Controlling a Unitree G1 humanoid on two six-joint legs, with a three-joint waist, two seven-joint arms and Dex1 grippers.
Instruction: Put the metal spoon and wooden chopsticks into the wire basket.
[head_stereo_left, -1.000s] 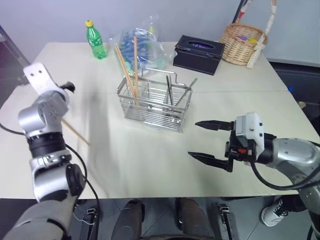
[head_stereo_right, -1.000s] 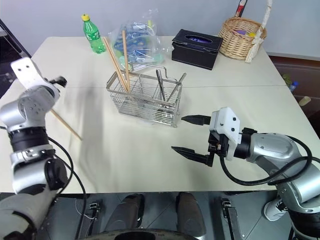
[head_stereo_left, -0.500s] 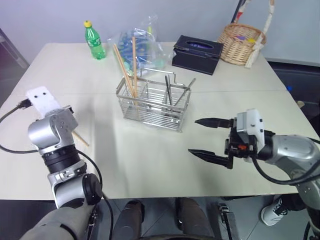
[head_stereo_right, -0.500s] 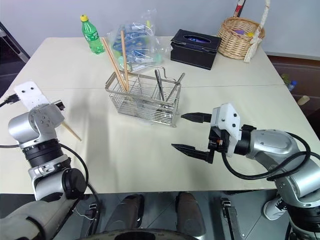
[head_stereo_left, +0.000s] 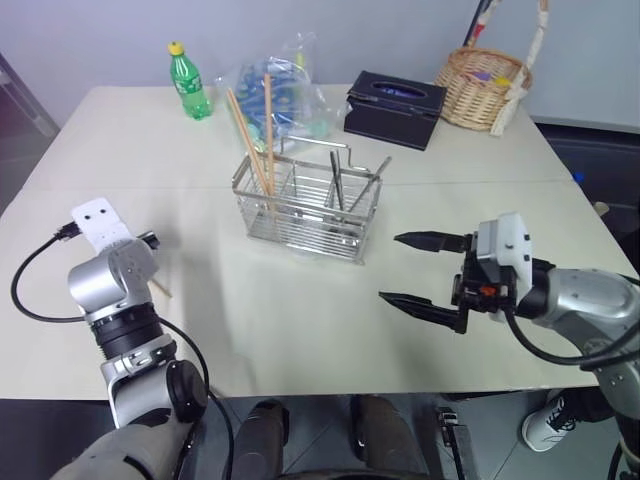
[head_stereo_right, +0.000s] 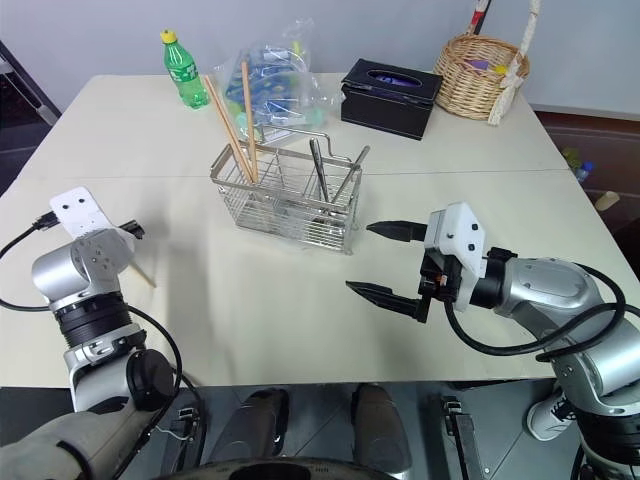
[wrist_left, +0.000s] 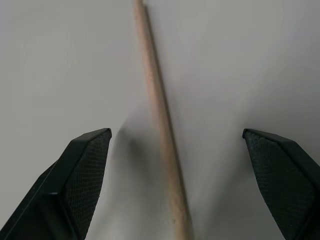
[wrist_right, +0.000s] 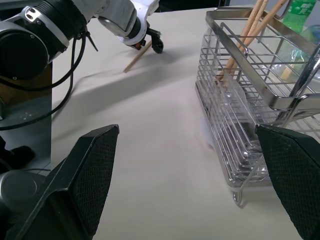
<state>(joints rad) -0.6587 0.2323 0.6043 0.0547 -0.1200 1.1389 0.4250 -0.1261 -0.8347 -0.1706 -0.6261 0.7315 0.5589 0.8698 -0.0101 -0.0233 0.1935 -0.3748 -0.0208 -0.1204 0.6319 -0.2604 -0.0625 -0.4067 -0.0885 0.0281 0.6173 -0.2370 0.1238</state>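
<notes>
The wire basket (head_stereo_left: 308, 205) stands mid-table. Wooden chopsticks (head_stereo_left: 255, 130) lean upright in its left compartment. Two thin metal handles (head_stereo_left: 338, 180) stand in its right compartments, and I cannot tell which is the metal spoon. One loose chopstick (wrist_left: 162, 135) lies flat on the table at the left. My left gripper (wrist_left: 176, 132) is open, pointing down with a finger on either side of that chopstick and not touching it. The right wrist view shows the same chopstick (wrist_right: 137, 56) by the left gripper's fingertips (wrist_right: 158, 47). My right gripper (head_stereo_left: 390, 267) hovers open and empty to the right of the basket.
A green bottle (head_stereo_left: 189, 80), a clear plastic bag (head_stereo_left: 285, 90) and a black tissue box (head_stereo_left: 397, 108) stand along the back. A woven wicker basket (head_stereo_left: 485, 88) sits at the back right. The table's front edge runs close below both arms.
My left arm has come down and back toward me, tilting its gripper steeper over the loose chopstick. The right arm has stayed still.
</notes>
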